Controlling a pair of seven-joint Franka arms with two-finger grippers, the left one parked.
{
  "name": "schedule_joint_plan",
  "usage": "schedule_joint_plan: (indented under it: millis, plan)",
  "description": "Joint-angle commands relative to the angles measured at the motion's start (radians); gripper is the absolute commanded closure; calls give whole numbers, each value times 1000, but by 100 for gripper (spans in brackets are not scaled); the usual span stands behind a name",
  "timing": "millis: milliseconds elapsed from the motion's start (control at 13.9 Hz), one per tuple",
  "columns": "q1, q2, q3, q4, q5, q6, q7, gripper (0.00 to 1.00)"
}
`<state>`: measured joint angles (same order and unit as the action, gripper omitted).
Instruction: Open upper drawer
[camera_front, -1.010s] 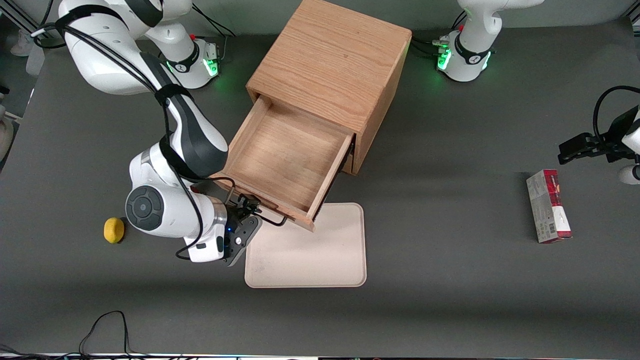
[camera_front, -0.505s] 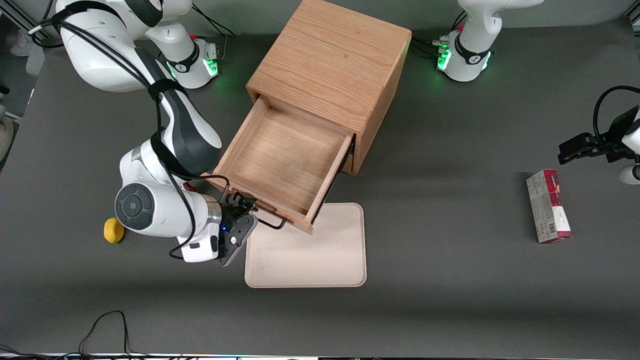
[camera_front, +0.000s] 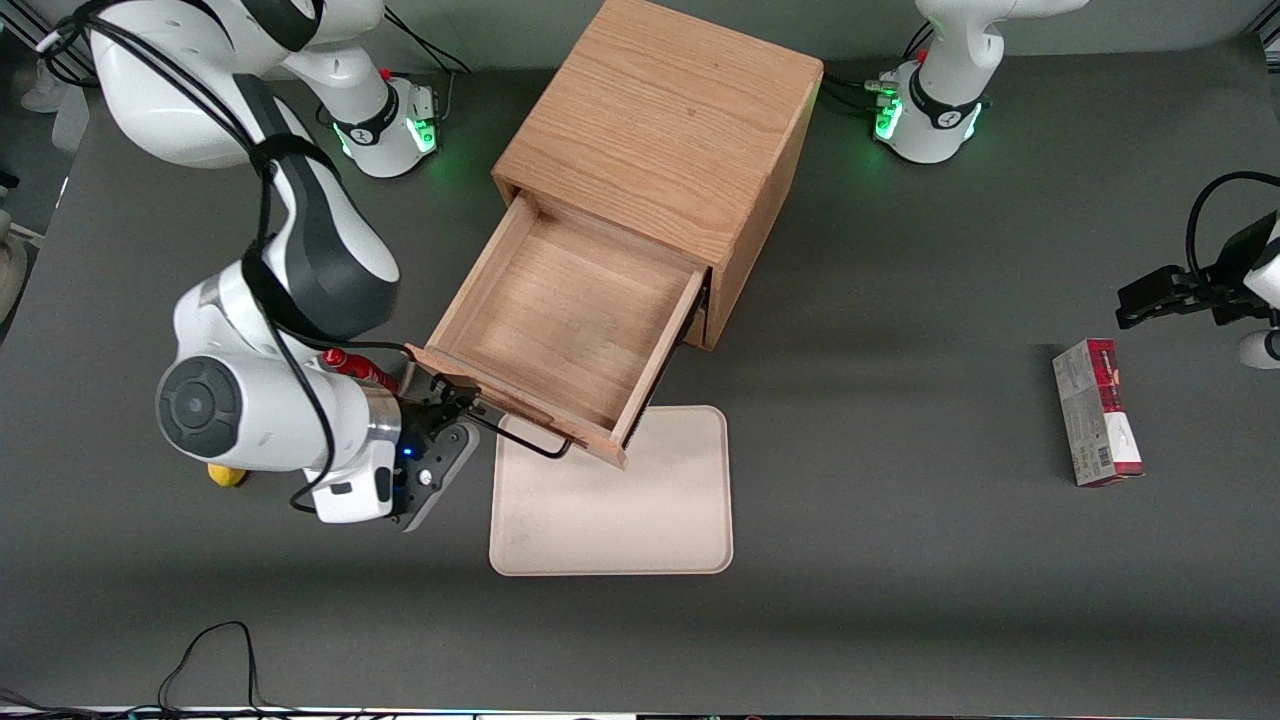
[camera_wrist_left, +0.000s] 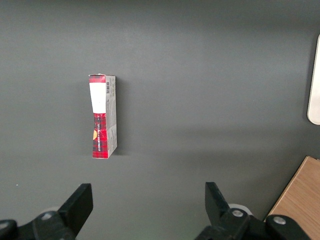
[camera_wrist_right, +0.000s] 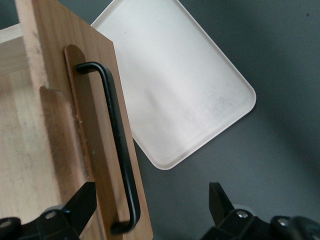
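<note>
The upper drawer (camera_front: 570, 310) stands pulled far out of the oak cabinet (camera_front: 660, 120), and its plain wood interior is bare. Its black wire handle (camera_front: 520, 435) runs along the drawer front, over the edge of the tray. My right gripper (camera_front: 458, 398) is open and holds nothing. It sits at the handle's end nearest the working arm's end of the table. In the right wrist view the gripper (camera_wrist_right: 150, 205) has its jaws wide apart, with the handle (camera_wrist_right: 117, 145) and drawer front (camera_wrist_right: 75, 125) close to one finger (camera_wrist_right: 80, 200). The bottom drawer is hidden under the open one.
A cream tray (camera_front: 610, 500) lies on the table in front of the drawer, partly under it; it also shows in the right wrist view (camera_wrist_right: 175, 85). A yellow object (camera_front: 225, 475) peeks from under the arm. A red and grey box (camera_front: 1095, 412) lies toward the parked arm's end.
My right arm and gripper have moved up a little. The drawer stays pulled out where it was.
</note>
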<state>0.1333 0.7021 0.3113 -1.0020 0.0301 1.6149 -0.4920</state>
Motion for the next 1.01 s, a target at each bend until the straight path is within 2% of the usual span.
schedule_joint_plan:
  millis: [0,72,216,433,649,793,938]
  plan:
    - [-30,-76,5,-19,-7,-67,-13,0]
    - [-34,-110,-12,-53,-18,-116,-19,0]
    - [-32,-223,-63,-201,-38,-112,-23,0]
    - [-32,-416,-174,-448,-27,-32,-25,0]
    - [-27,-622,-236,-717,-27,89,-2,0]
    - [-27,-719,-268,-831,-27,129,108,0]
    - [-27,-730,-314,-831,-26,88,238,0]
